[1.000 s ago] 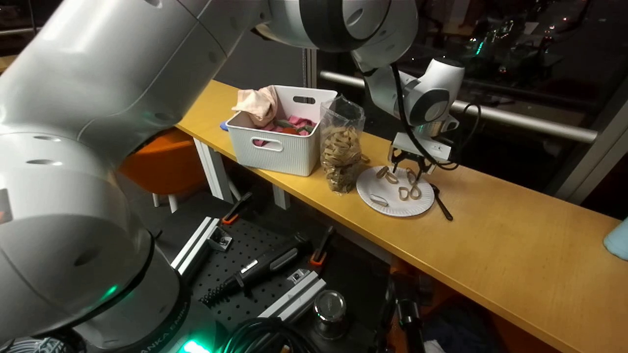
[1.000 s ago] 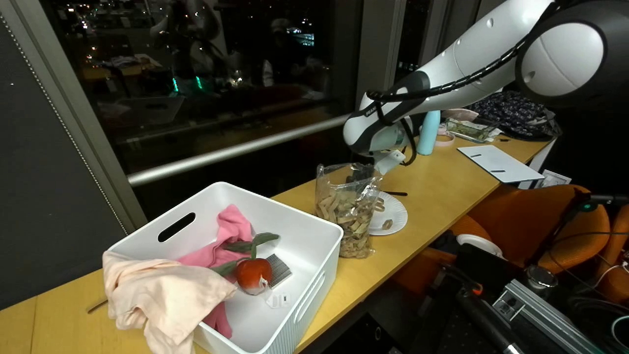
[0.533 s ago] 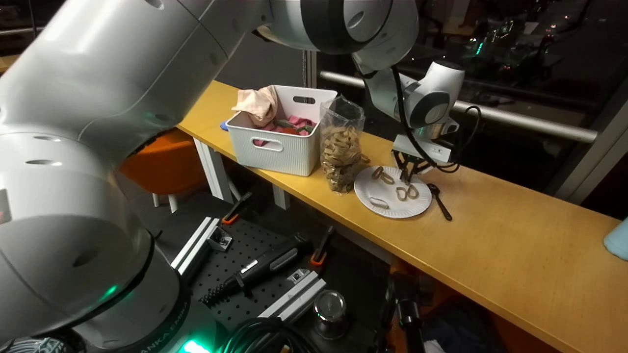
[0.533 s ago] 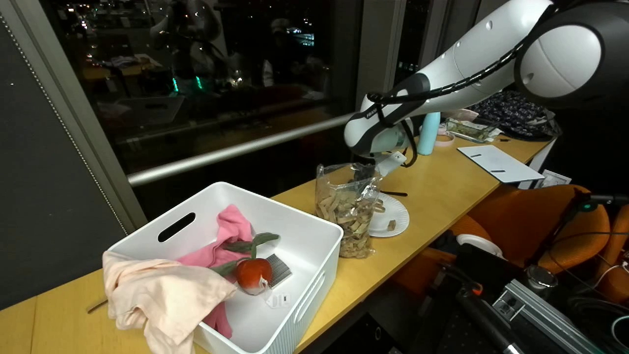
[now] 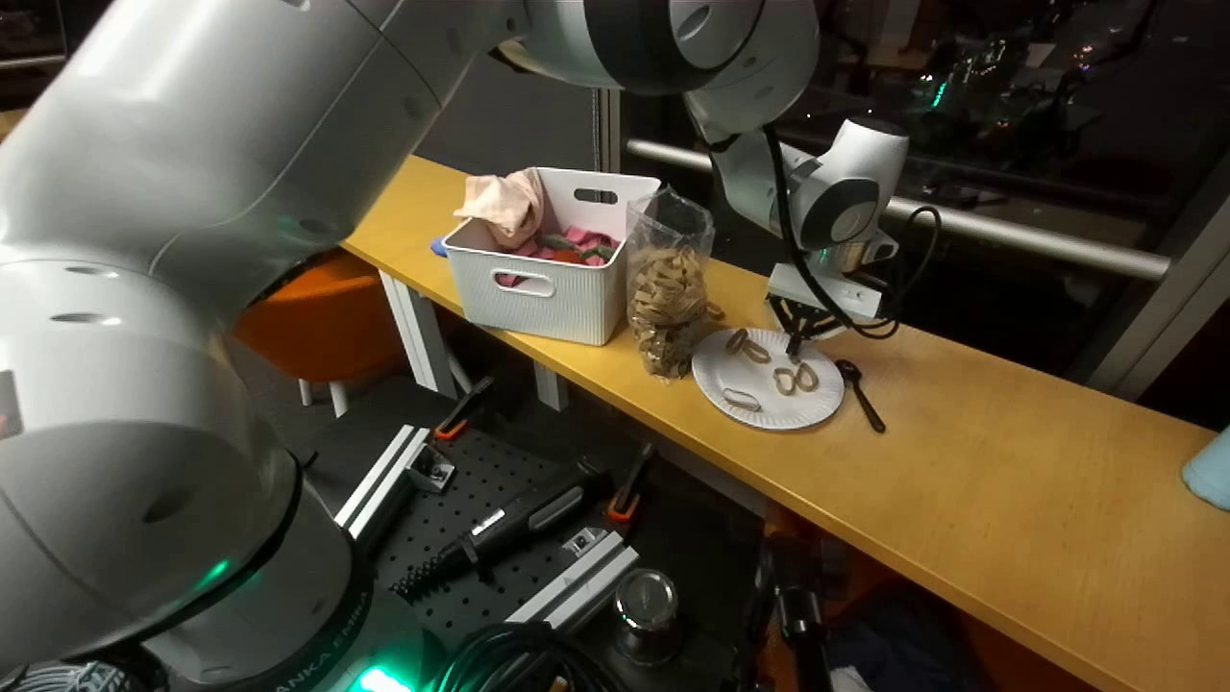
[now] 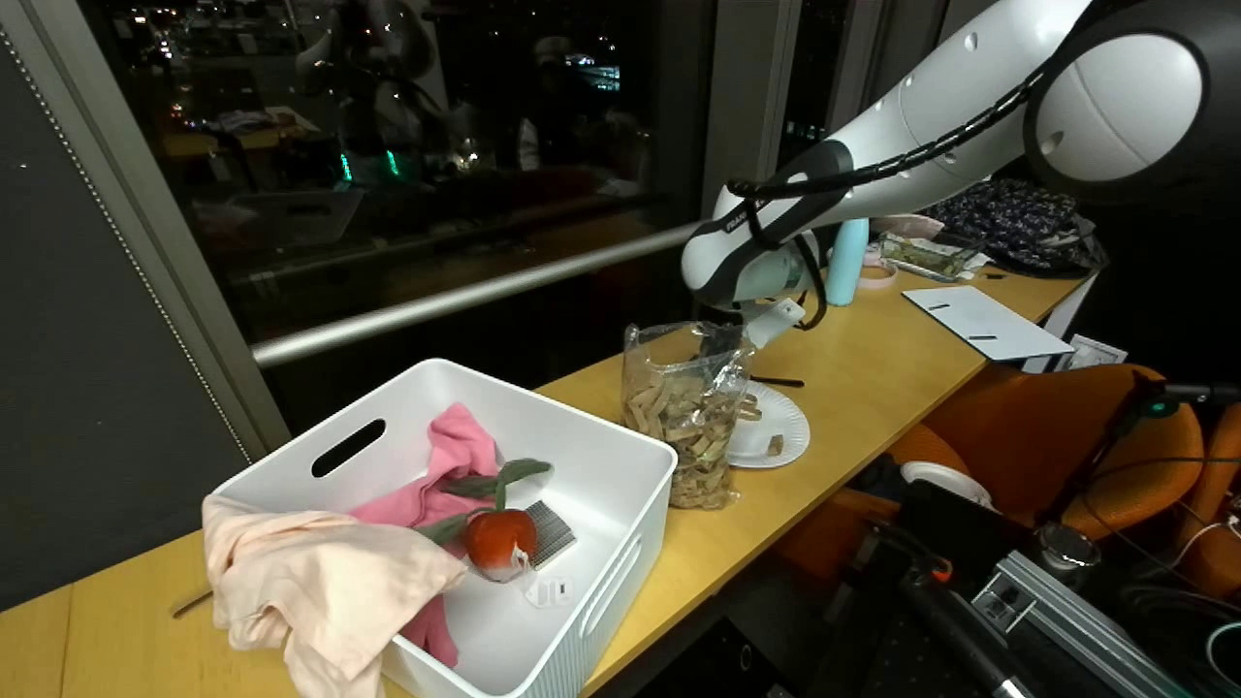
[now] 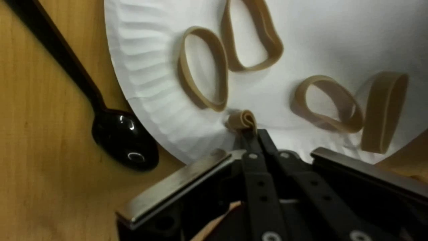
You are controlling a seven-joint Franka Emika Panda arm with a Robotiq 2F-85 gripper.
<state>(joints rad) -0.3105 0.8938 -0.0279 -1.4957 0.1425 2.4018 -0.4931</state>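
Note:
My gripper (image 7: pixel 256 134) is shut at the left part of a white paper plate (image 7: pixel 143 60). Its fingertips pinch a tan rubber band (image 7: pixel 238 121), whose loop curls up beside them; the pinched part is hidden. Close by on the plate lie an oval band (image 7: pixel 219 55) and a larger band (image 7: pixel 273 50). To the right are a round band (image 7: pixel 351 123) and one standing on edge (image 7: pixel 379 113). A black spoon (image 7: pixel 125 140) rests on the table beside the rim. In an exterior view the fingers (image 5: pixel 794 348) come down onto the plate's far side.
A clear bag of rubber bands (image 5: pixel 668 298) stands right beside the plate. Past it sits a white basket (image 5: pixel 543 303) with cloths and a red fruit-like item (image 6: pixel 501 536). The window rail (image 5: pixel 1038 245) runs behind the arm. A blue bottle (image 6: pixel 848 264) stands farther along the table.
My gripper has gone from open to shut, with the rubber band now caught between its fingertips. The plate and its bands have shifted slightly towards the table's front edge and the bag.

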